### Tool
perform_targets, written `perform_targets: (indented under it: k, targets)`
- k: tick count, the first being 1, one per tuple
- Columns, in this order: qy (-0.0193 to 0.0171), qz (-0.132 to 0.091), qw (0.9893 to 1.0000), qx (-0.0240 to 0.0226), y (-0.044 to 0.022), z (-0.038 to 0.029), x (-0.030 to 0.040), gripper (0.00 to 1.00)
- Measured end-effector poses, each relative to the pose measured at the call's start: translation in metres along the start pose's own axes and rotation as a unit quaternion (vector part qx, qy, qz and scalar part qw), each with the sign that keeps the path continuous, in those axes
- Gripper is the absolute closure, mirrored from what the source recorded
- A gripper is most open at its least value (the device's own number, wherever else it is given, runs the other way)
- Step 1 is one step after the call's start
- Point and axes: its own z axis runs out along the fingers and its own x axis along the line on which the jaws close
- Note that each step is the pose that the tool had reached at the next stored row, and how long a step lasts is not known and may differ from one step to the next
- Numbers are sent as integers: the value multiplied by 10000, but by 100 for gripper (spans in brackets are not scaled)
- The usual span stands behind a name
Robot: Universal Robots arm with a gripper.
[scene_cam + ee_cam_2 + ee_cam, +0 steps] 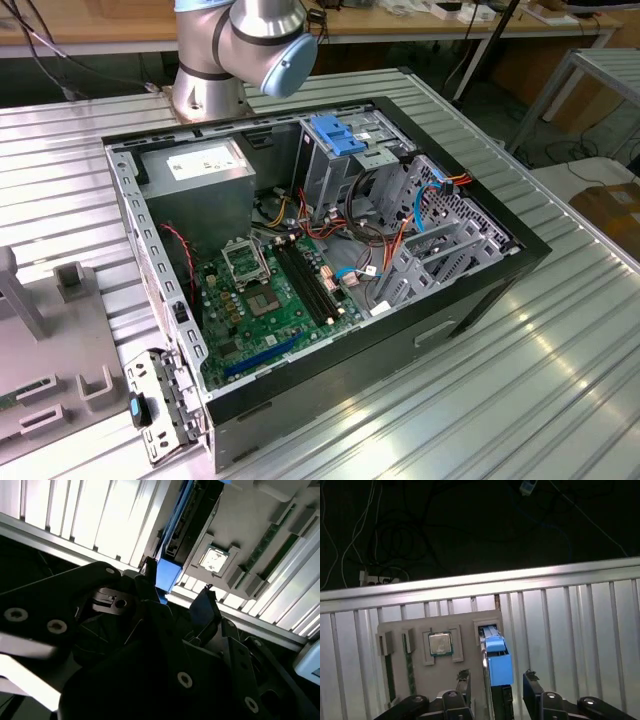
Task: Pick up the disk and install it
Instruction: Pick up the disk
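Clearance showed on either side of the disk [498, 655], a flat dark rectangular hard drive framed in a bright blue plastic carrier; it stood on edge in a slot of the pale grey plastic fixture plate [465, 622], near a square silver processor chip [440, 644] seated in its own recess; the plate lay on the ribbed silver metal table [580, 630].

The black two-fingered gripper [496, 676] hung over the carrier's tab end, its fingers [532, 682] spread apart, one to each side and touching neither face as far as the first wrist view showed (so open, and holding nothing); the second wrist view agreed, with the blue tab [167, 575] just beside a dark fingertip [204, 605].

The relation that mattered: the drive's long axis ran along the gap between the fingers, its broad faces turned toward them, so a closing stroke would cross its thin dimension; the grasp looked lined up but not yet taken.

In the exterior view the black open desktop computer case [480, 290] lay on its side, a green motherboard [270, 300] and a grey metal drive cage with a light-blue plastic top [345, 150] inside; by my judgement, installing had not begun.
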Motion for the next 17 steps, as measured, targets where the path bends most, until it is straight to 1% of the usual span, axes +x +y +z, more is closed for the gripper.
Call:
perform_targets:
  k: [1,2,3,5,9,13,14,15,17]
  targets:
    - [2,-11,10000,35,-1,3,1,46]
    - [-1,-18,10000,86,17,20,3,46]
    - [-2,-19,10000,95,36,69,6,46]
    - [-5,-19,10000,95,41,141,7,46]
    - [-14,-20,10000,95,41,159,7,46]
    - [-32,-56,9999,78,61,246,11,46]
    - [-47,-71,9999,74,88,296,14,46]
    - [-56,-73,9999,74,94,352,16,46]
    - [-56,-72,9999,65,96,456,17,46]
